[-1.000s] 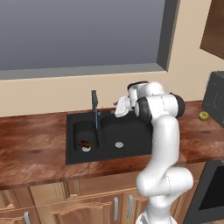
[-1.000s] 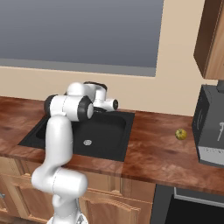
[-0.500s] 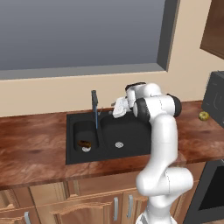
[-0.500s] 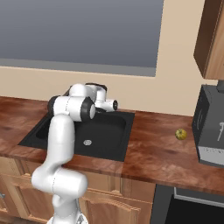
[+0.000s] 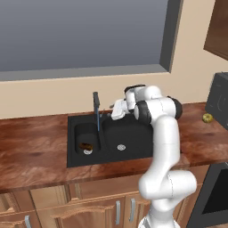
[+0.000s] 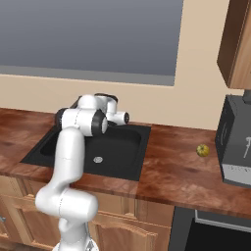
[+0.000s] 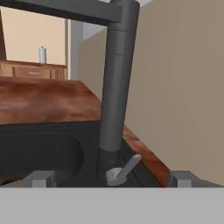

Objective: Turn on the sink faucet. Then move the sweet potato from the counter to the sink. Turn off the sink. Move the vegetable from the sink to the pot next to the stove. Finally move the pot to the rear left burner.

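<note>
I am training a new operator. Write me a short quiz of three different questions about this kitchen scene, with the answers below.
1. True or false: the gripper is closed on the faucet lever.
2. Where does the brown vegetable lie? A) on the counter B) in the left basin of the sink C) in a pot
3. Fill in: the small yellow-green fruit rests on the ____ to the right of the sink.

Key: 1. False; it is open, and the lever is still a little ahead of the finger tips. 2. B. 3. counter.
</note>
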Robot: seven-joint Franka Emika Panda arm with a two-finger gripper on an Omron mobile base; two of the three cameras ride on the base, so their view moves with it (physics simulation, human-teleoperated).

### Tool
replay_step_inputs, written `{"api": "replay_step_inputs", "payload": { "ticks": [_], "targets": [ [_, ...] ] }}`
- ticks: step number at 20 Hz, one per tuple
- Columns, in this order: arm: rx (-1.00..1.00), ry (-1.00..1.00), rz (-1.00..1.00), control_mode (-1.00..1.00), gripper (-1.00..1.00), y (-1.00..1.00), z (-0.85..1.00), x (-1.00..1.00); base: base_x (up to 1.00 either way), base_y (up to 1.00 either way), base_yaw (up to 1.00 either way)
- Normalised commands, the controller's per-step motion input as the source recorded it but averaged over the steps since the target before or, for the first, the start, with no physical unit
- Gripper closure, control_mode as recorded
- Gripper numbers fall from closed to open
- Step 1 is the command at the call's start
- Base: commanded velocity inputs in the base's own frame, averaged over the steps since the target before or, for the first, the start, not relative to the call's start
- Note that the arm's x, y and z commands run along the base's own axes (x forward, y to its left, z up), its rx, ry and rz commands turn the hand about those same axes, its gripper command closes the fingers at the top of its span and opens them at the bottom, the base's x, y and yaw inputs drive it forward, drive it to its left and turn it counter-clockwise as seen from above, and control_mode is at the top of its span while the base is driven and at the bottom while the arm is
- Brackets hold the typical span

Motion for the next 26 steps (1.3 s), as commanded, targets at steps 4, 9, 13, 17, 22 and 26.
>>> {"api": "replay_step_inputs", "payload": {
  "ticks": [4,9,13,17,22,26],
  "targets": [
    [0.0,0.01,0.01,-1.0,-1.0,0.12,-0.09,0.13,0.0,0.0,0.0],
    [0.0,0.03,0.01,-1.0,-1.0,0.12,-0.11,0.14,0.0,0.0,0.0],
    [0.0,0.03,0.02,-1.0,-1.0,0.11,-0.12,0.14,0.0,0.0,0.0],
    [0.0,0.03,0.02,-1.0,-1.0,0.08,-0.12,0.13,0.0,0.0,0.0],
    [0.0,0.03,0.02,-1.0,-1.0,0.07,-0.11,0.13,0.0,0.0,0.0],
    [0.0,0.03,0.03,-1.0,-1.0,0.06,-0.11,0.13,0.0,0.0,0.0]
  ]
}}
